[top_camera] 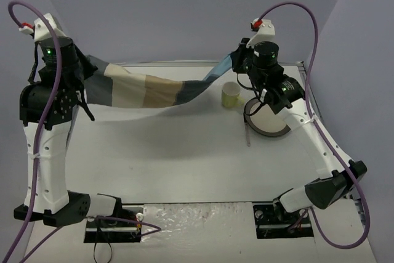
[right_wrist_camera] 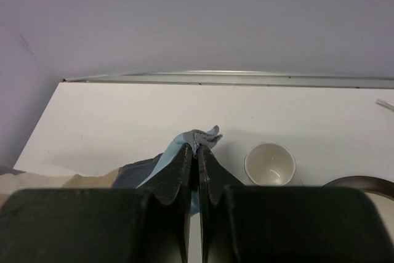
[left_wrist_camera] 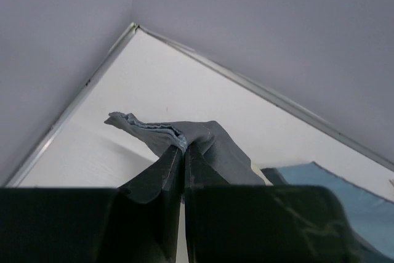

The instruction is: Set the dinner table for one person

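Observation:
The blue-and-beige striped placemat (top_camera: 148, 90) hangs stretched between both grippers above the white dinner table (top_camera: 184, 158), sagging toward it in the middle. My left gripper (top_camera: 87, 71) is shut on the mat's left end; in the left wrist view the grey-blue cloth (left_wrist_camera: 212, 146) bunches out of the closed gripper (left_wrist_camera: 184, 148). My right gripper (top_camera: 233, 63) is shut on the mat's right end; in the right wrist view a cloth corner (right_wrist_camera: 203, 134) pokes above the closed gripper (right_wrist_camera: 197, 148). Both ends are held above the far half of the table (right_wrist_camera: 123, 109).
A cream cup (top_camera: 231, 95) stands just right of the mat, also in the right wrist view (right_wrist_camera: 269, 163). A dark-rimmed plate (top_camera: 271, 129) lies under the right arm, its edge showing (right_wrist_camera: 363, 184). A thin utensil (top_camera: 247, 133) lies by the plate's left side. Metal rails (left_wrist_camera: 80, 93) edge the table.

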Tool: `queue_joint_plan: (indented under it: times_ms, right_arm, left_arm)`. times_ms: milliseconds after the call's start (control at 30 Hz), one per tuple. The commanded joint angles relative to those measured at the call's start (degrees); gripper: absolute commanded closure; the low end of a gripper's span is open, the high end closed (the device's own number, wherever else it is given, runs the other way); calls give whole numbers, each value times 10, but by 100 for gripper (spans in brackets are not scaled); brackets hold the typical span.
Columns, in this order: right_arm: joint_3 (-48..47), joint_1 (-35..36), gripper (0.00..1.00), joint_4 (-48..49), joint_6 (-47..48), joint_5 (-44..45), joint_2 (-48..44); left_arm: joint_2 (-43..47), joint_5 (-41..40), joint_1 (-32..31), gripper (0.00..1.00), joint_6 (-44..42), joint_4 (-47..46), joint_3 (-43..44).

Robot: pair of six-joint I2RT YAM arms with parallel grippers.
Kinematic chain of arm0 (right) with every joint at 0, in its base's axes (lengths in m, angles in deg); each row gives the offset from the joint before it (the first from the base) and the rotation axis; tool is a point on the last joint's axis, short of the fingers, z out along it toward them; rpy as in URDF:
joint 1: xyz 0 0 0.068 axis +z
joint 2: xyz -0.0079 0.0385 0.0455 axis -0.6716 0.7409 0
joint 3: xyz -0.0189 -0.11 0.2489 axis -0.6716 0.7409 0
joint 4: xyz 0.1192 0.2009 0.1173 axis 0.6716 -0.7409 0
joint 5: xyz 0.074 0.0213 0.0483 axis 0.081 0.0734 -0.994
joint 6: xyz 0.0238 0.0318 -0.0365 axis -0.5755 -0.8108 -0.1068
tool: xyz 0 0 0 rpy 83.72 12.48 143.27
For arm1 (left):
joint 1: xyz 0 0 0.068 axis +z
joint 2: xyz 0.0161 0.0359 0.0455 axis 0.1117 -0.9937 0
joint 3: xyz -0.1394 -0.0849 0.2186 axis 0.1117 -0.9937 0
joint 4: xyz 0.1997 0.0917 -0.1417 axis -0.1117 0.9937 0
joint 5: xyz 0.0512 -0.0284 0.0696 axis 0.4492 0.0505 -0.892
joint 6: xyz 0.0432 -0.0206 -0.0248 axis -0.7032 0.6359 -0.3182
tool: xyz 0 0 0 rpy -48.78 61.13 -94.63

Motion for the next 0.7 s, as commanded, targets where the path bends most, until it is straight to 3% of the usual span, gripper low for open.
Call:
queue_joint_plan:
  times_ms: [0, 300, 667]
  right_arm:
    - [-32, 6, 100, 2, 25, -40, -45]
    - [-37, 5, 100, -30, 28, -49, -84]
    - [-168, 7, 100, -87, 31, -103, 74]
  left_arm:
    - [8, -46, 10, 100, -87, -37, 77]
    - [94, -8, 10, 100, -99, -27, 18]
    - [41, 48, 10, 100, -77, 109, -15]
